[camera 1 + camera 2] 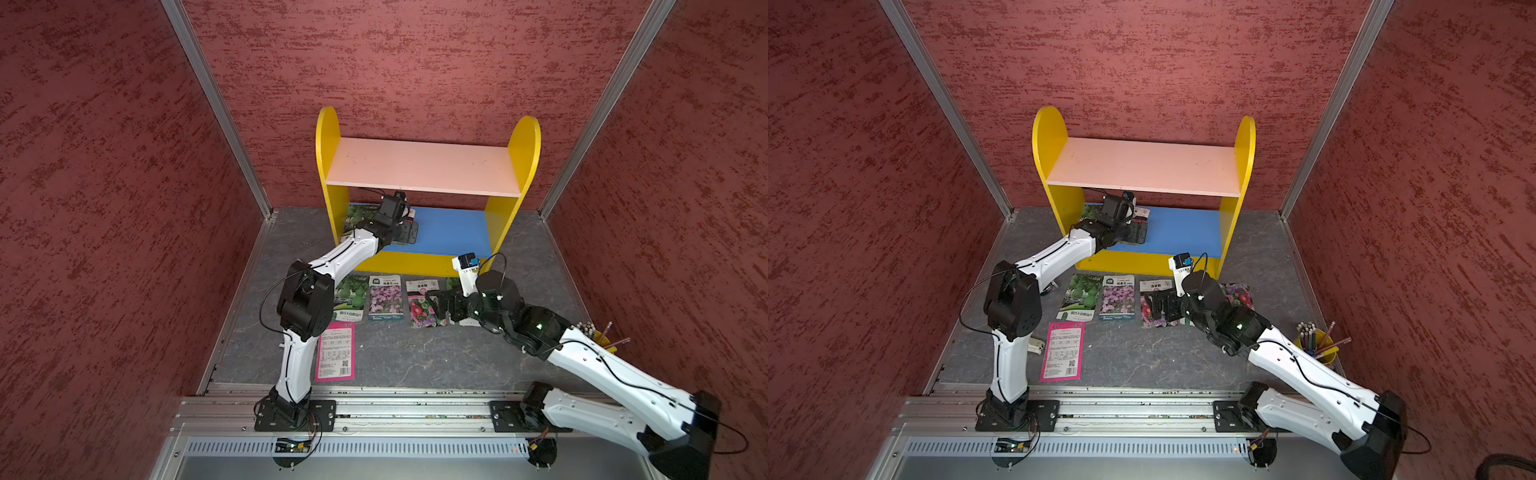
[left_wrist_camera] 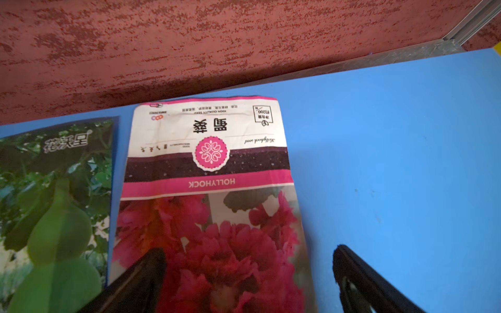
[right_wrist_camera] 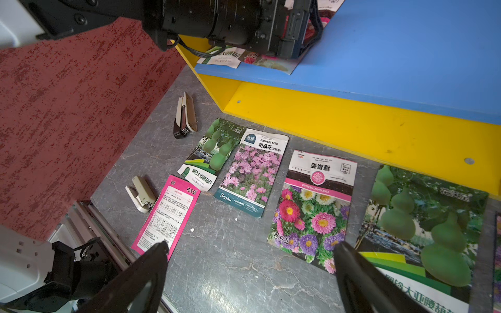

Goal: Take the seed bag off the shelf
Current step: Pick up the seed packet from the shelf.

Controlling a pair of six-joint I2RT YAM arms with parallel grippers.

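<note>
Pink seed bag (image 2: 211, 189) is found lying flat on the blue lower board of the shelf (image 2: 393, 162)
Its HOLLYHOCK label is only shown in the left wrist view, mostly blocked by the arm in both top views; left gripper (image 2: 249, 252) and right gripper (image 3: 250, 244) are held wide open, empty

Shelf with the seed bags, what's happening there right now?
The left end effector is open inside the yellow-sided wooden shelf, just above its blue lower board, poised over a pink hollyhock seed bag that is not yet gripped. A green gourd seed bag lies beside it. The right end effector hangs open above seed bags lying on the grey table.
</note>
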